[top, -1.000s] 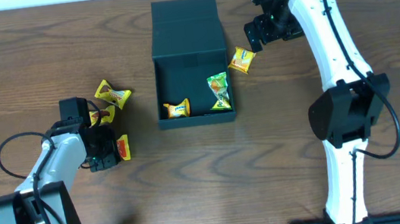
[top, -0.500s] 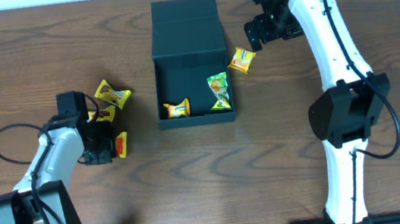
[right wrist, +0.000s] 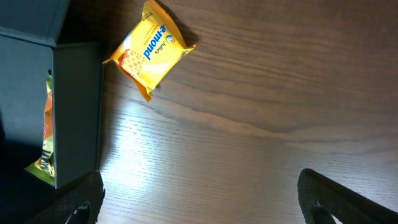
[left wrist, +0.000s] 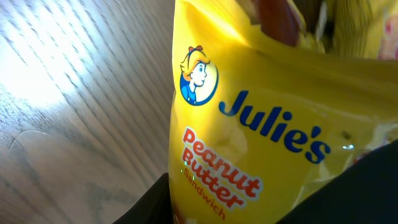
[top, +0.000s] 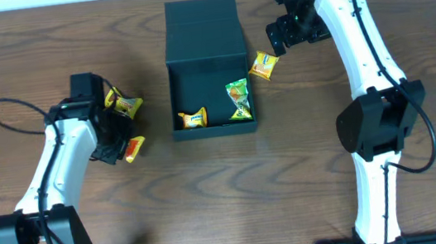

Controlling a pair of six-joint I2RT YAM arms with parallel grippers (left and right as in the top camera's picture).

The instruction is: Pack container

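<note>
The dark teal container stands open at the table's middle, its lid laid flat at the back. Inside lie a yellow packet and a green packet. My left gripper is shut on a yellow peanut butter sandwich packet, left of the container; the packet fills the left wrist view between my jaws. My right gripper is open and empty, just right of another yellow packet beside the container's right wall. The right wrist view shows that packet, the wall and my open jaws.
A further yellow packet lies on the wood beside my left wrist, partly under the arm. A black cable loops off the left arm. The right arm's base stands at the right.
My left gripper has swung farther back with the yellow packet in it. The right arm, the container and its contents have not moved.
</note>
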